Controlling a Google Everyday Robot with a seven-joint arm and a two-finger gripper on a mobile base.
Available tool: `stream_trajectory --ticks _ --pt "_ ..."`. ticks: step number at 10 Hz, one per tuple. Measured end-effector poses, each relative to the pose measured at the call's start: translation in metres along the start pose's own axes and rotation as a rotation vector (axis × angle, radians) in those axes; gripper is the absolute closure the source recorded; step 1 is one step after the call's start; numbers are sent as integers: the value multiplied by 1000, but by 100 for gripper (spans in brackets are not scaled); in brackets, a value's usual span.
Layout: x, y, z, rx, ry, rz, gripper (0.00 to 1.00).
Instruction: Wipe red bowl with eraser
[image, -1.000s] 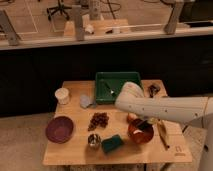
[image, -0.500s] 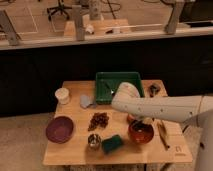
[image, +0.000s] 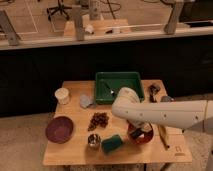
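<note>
The red bowl (image: 135, 137) sits on the wooden table (image: 75, 150) at the front right, partly covered by my white arm. My gripper (image: 144, 129) reaches down into the bowl and is shut. A small dark piece at its tip, the eraser (image: 146, 131), rests against the bowl's inside. The rest of the eraser is hidden by the gripper.
A green sponge (image: 113, 144) and a metal cup (image: 94, 141) lie just left of the red bowl. A purple bowl (image: 59, 129) stands front left, a brown cluster (image: 99, 120) mid-table, a green tray (image: 119, 76) behind, and a white cup (image: 62, 95) back left. A yellowish thing (image: 164, 134) lies right of the bowl.
My arm's bend has shifted a little left and down over the red bowl. The gripper stays in the bowl. Nothing else on the table has moved.
</note>
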Motion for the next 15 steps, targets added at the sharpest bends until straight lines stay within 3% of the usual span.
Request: stream_trajectory --ticks 3,7,10,15 --pt "10 14 -3 -6 -3 24 85" --pt "46 23 -11 -2 -1 104 85" --pt "58 16 -7 4 0 140 85" --pt "60 -1 -1 19 -44 166 85"
